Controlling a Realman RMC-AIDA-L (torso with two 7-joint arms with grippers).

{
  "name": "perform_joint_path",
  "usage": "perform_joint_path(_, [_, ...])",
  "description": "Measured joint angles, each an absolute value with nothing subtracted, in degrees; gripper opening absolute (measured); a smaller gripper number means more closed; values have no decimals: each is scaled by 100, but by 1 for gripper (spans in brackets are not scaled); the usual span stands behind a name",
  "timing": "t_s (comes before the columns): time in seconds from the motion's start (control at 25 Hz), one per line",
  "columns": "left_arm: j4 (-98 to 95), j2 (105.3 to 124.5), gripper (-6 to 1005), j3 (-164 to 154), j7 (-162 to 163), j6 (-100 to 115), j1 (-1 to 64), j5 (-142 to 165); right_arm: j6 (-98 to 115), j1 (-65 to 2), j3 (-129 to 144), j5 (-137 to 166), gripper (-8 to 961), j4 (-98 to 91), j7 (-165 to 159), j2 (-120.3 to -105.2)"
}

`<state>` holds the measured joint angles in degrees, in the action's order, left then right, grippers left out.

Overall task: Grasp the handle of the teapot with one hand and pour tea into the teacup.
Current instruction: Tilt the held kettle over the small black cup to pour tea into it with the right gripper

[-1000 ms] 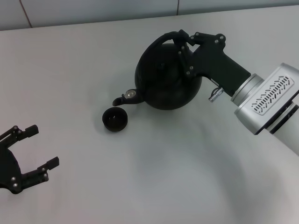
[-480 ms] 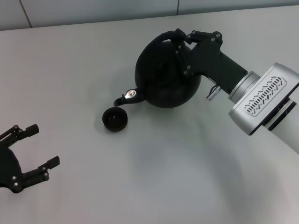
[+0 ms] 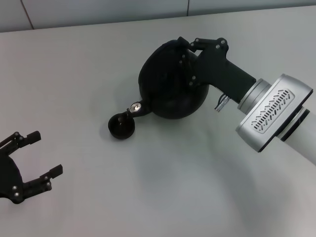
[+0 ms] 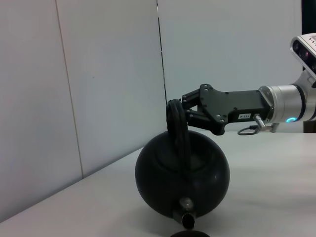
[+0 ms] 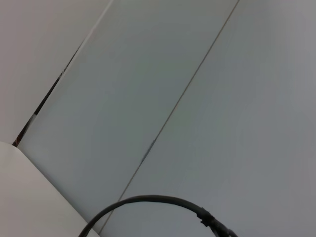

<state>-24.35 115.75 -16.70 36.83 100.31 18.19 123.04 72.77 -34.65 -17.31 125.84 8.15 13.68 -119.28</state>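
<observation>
From my head view the teapot (image 3: pixel 168 89) hides most of its handle (image 3: pixel 183 43); my left wrist view cuts off all but the teacup (image 4: pixel 190 234) rim. My right wrist view shows only wall, a cable and a corner of the table. A small label on the right gripper (image 4: pixel 183 114) is unreadable. That gripper is clamped on the handle, holding the matte black pot tilted at the table's (image 3: pixel 148 197) middle, spout over the teacup. My left gripper (image 3: pixel 37 158) rests spread wide, near left, holding nothing.

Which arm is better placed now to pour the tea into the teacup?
The right arm. Its hand is shut on the handle of the teapot, whose spout is over the teacup. The left hand sits open, apart from both.
</observation>
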Motion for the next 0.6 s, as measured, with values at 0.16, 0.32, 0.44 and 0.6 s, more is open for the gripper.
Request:
perform_joint_path(0.16, [-2434,11575,861,-1670,3682,10032,1826,12304,7317,-3448,-1731,12586,85,808,1494,-11933])
perform_joint_path(0.32, [-2435,11575,861,-1665,3682,10031,1827,12304,7317,-3446,-1731,12586,83,821,1595,-11935])
perform_joint_path(0.44, [-2435,11575,861,-1661,3682,10025,1828,12304,7333,-3440,-1731,12586,82,822,1653,-11935])
perform_joint_path(0.6, [-2435,11575,861,-1661,3682,10023,1828,12304,7347,-3437,-1731,12586,81,827,1740,-11935])
